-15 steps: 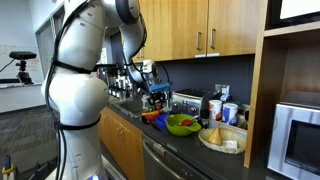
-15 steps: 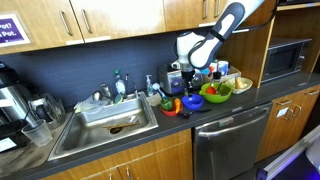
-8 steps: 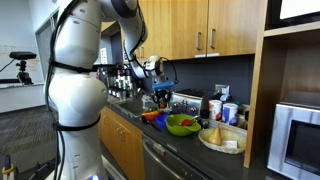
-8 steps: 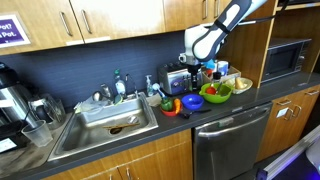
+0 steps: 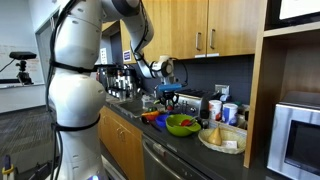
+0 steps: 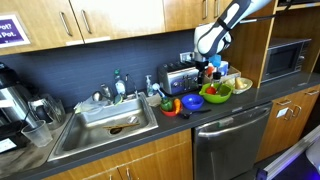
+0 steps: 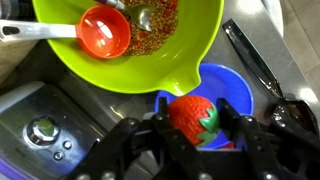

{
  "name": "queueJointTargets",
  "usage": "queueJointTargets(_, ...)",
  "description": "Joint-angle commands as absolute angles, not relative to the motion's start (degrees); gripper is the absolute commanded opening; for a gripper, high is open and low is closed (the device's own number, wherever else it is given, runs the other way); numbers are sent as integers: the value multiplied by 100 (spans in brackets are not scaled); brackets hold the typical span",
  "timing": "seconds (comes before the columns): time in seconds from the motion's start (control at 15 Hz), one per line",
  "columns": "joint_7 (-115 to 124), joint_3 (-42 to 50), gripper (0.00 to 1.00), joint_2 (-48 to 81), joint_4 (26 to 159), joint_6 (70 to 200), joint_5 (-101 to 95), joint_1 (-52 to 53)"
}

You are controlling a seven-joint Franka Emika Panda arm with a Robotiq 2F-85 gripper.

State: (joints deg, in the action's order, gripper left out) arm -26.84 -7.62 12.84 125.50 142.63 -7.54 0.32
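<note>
The claw (image 7: 194,128) is closed on a red toy strawberry (image 7: 192,118) with green leaves, one dark finger pressed against each side of it. The strawberry hangs in the air directly over a blue bowl (image 7: 228,88), clear of its rim. Just beside the blue bowl stands a lime-green bowl (image 7: 196,50) that holds brownish grains, a red scoop (image 7: 105,32) and a metal spoon (image 7: 143,17). A silver toaster (image 7: 40,128) sits at the lower left of the wrist view. In an exterior view the claw (image 6: 204,71) hovers well above the dark desk (image 6: 200,116), near the backsplash.
</note>
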Motion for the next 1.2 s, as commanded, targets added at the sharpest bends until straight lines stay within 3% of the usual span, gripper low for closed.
queueJointTargets(0.0,-2781,-701,26,1202,12656,14248,-460,-58)
queueJointTargets(1.13,-2864,-545,26,1749,12739,14155,79,-356)
